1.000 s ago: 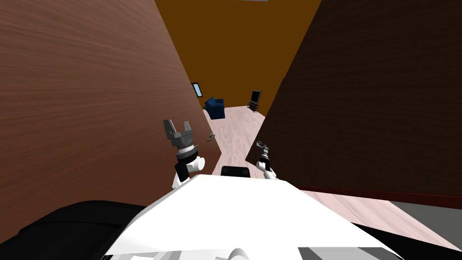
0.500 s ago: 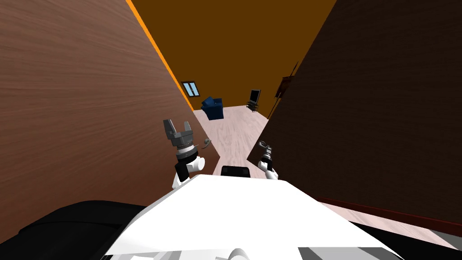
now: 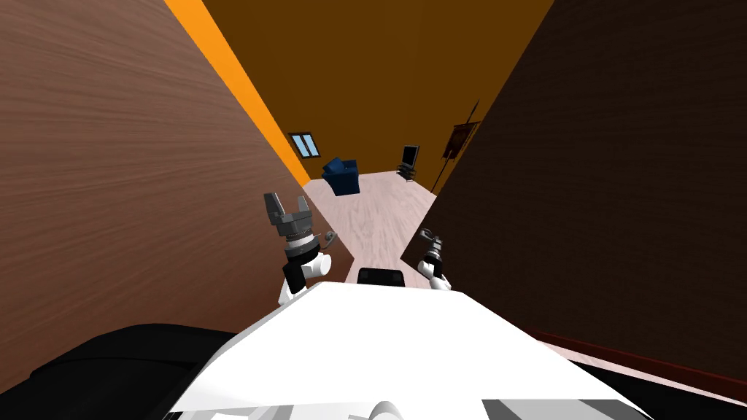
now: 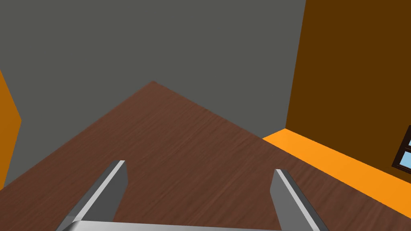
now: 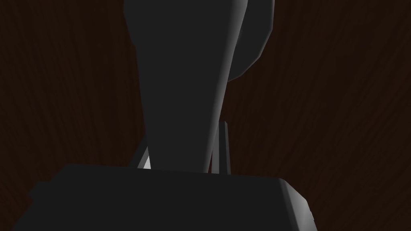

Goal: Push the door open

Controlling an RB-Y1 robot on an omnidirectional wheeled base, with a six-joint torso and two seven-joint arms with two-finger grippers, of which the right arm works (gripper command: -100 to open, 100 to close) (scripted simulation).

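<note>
Door leaves stood on either side of the gap in the head view: a dark leaf point(image 3: 583, 182) on the right and a brown leaf point(image 3: 131, 182) on the left, with pale floor point(image 3: 372, 211) running far between them. The right pincer point(image 3: 426, 236) sat at the dark leaf's far edge. The left pincer point(image 3: 286, 200) stood beside the brown leaf, near its small handle point(image 3: 330, 237).

In the left wrist view that pincer gaped wide and empty over brown wood, probably so the arm could shove the leaf.

In the right wrist view the fingers point(image 5: 222, 148) clamped a dark lever point(image 5: 184, 80), likely for purchase to push.

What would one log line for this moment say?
right gripper: jaws shut on handle of dark door | left gripper: jaws open by brown door
</note>
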